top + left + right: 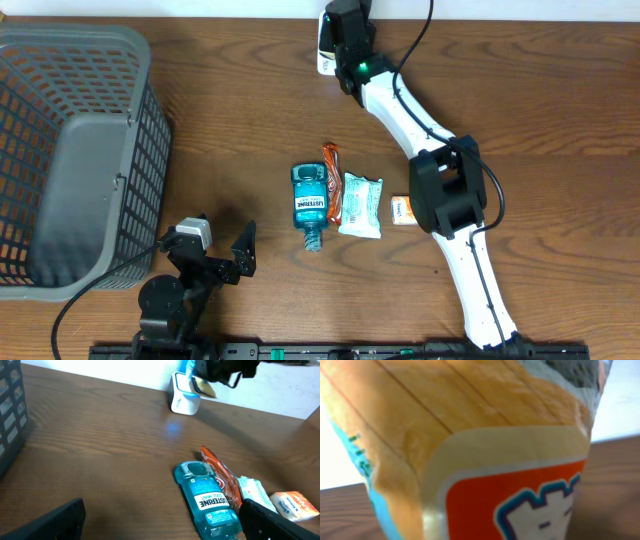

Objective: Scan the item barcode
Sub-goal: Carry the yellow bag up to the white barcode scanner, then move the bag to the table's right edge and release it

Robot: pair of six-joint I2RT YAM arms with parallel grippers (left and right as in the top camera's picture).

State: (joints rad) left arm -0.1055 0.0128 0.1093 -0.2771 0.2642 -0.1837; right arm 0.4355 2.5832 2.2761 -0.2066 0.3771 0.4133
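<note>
Brown tabletop — left claw wide apart, empty; right claw tight, apparently on an orange packet.

Brown wood-grain table: a grey plastic basket stands at the left end and a white scanner sits at the far edge, well apart from everything else. Mid-table, four items lie in a close row. From the left they are a blue mouthwash bottle on its side with its cap toward the near edge, an orange wrapper just beside it, a white-and-green packet, and a small orange box.
</note>
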